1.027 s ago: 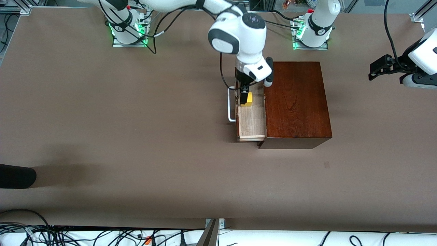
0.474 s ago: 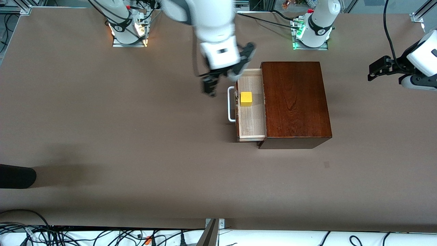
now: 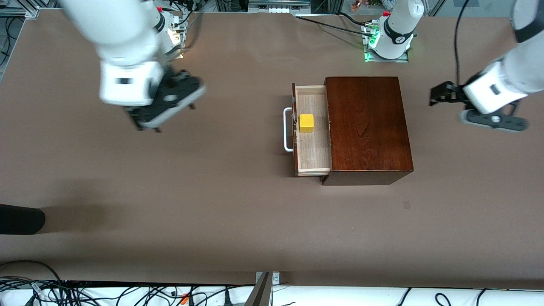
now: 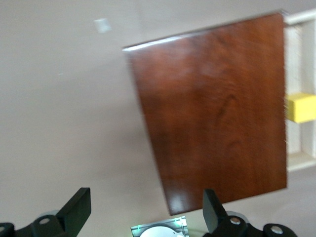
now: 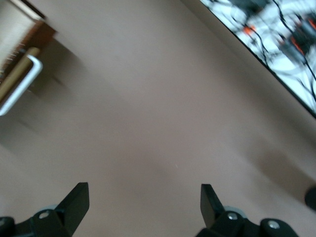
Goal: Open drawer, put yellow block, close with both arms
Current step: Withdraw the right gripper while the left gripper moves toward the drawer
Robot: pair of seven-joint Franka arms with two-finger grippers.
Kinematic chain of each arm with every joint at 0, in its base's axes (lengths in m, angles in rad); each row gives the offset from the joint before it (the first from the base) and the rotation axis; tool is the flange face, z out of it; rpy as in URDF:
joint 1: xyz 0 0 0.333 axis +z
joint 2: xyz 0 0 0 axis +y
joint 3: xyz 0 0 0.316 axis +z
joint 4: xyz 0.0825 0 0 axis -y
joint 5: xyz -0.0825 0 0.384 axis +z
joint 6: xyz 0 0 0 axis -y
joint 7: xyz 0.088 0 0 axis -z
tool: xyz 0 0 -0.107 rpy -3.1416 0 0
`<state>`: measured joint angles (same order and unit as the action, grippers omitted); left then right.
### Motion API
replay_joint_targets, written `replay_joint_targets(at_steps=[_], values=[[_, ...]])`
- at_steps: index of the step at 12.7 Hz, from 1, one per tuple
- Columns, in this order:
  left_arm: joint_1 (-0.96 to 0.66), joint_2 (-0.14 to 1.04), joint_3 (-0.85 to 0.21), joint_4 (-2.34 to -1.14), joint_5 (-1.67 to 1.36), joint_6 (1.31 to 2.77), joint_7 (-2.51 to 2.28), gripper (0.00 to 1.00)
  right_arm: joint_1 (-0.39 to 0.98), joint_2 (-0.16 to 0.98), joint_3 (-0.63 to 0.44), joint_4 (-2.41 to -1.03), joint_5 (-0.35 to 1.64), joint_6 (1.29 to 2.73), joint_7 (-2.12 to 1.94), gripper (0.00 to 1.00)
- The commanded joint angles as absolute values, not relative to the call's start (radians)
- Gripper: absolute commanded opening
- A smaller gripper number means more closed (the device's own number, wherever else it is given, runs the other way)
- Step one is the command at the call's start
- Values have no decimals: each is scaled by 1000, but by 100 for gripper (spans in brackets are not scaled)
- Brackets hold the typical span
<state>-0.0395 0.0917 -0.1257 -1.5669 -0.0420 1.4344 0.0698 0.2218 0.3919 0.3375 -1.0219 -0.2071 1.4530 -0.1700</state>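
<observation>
On the brown tabletop, a glossy dark mahogany box sits toward the left arm's end, its drawer pulled out toward the right arm's end with the white U-shaped handle at its front. Inside the pale wooden tray rests the yellow block, close to the drawer front and in the half of the tray farther from the front camera, touched by neither arm. Over bare tabletop near its own base, well apart from the drawer, hangs the right end effector, its 2 fingers spread wide and holding nothing; the right wrist view shows only bare surface between them, with the handle at the edge. Over the tabletop at the left arm's end, apart from the box and on the side away from the drawer, hangs the left end effector, its 2 fingers likewise parted and empty, the left wrist view looking across the box top to the block. Cables lie along the edge nearest the front camera.
</observation>
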Motion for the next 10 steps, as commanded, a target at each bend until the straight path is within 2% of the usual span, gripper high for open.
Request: replay_joint_targets(at_steps=[1, 5, 7, 10], values=[[-116, 112, -228, -1545, -54, 1411, 93, 100, 224, 243, 169, -1193, -70, 1459, -147, 100], [-274, 192, -291, -1499, -63, 1449, 257, 100, 224, 98, 3, -1440, -9, 1525, -75, 100], [-368, 228, -296, -1496, -66, 1535, 348, 100, 224, 75, -29, -1526, -6, 1575, -52, 100], [-509, 314, -296, -1505, -51, 1739, 478, 100, 224, 46, -89, -1623, -6, 1650, -49, 100]])
